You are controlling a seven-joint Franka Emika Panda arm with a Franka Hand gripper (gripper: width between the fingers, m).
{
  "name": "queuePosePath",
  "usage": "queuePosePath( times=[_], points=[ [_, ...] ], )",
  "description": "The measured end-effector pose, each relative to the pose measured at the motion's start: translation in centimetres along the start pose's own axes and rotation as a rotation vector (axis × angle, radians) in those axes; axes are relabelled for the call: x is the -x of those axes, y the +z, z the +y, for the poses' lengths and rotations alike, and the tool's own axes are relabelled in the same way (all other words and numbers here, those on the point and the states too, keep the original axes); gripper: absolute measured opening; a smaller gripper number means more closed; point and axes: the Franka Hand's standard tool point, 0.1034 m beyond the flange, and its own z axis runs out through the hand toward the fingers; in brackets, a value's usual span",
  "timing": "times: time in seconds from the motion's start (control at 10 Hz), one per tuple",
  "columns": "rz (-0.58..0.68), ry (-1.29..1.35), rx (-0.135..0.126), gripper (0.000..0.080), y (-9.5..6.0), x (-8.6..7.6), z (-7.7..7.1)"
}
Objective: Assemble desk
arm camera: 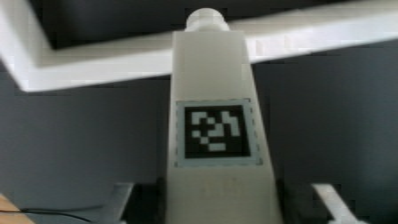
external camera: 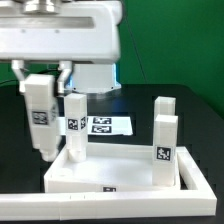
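From here my claw shows below its own housing, hanging upright and clamped on a tagged desk leg, whose tip hovers just outside the desk panel corner below.

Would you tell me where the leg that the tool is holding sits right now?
In the exterior view, the held leg hangs from the tool at the left, above the desk panel's near-left corner, beside an upright leg.
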Motion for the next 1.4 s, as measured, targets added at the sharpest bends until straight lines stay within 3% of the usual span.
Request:
queuePosePath(
  times=[0.1,0.4,0.5,0.6,0.7,1.0,1.4],
  points=[
    [0.076,-0.017,0.028,0.0287,-0.2,-0.3,0.8],
    [0.074,-0.049,0.032,0.0287,-0.2,0.2,1.4],
    [0.08,-0.064,0.03,0.0287,-1.2,0.8,3.5],
    [0.086,-0.063,0.007,0.0287,-2.4,1.0,5.3],
    [0.101,-0.044,-0.01,0.0287,-2.7,1.2,5.6],
    [0.113,0.031,-0.045,0.0287,-1.4,2.5,0.9],
    [0.11,0.039,-0.047,0.0287,-1.1,2.5,0.8]
  ],
)
